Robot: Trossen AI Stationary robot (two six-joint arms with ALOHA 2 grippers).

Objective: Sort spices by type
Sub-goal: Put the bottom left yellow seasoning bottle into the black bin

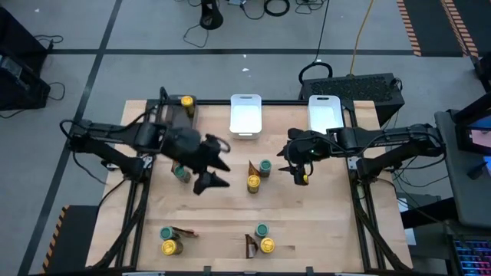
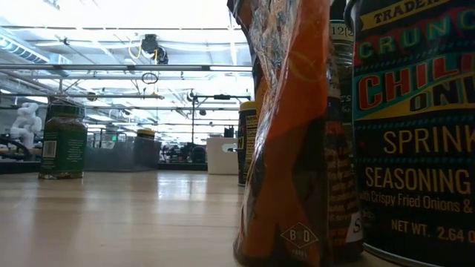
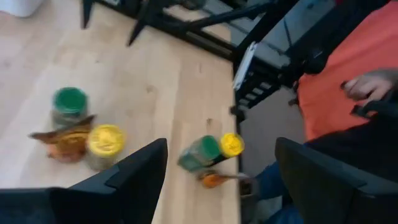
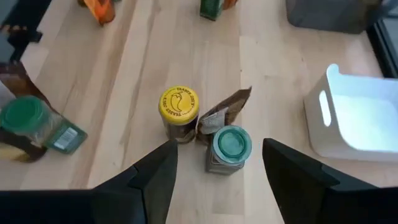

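Both sets of jaws hanging wide and empty over the middle of the tabletop (image 1: pixel 322 222). Right ahead of the right jaws: a yellow-lid jar (image 4: pixel 179 107), a green-lid jar (image 4: pixel 231 144) and a brown packet (image 4: pixel 225 111) wedged touching between them. Tight little clump, so probably easy to pinch the packet along with a jar, or tip the neighbour when closing in. Ahead of the left jaws, another jar-and-packet bunch (image 3: pixel 87 134), plus a pair (image 3: pixel 211 149) near the edge, which one nudge could send onto the floor. Also a green jar (image 1: pixel 182 174) with a packet against it just beside the left jaws, ripe for getting clipped on a swing.

Pale wood planks, white tray (image 4: pixel 360 121) off to the side of the right jaws. Grey floor, cables (image 1: pixel 276 6), somebody's hand (image 3: pixel 367 84) beyond the edge.
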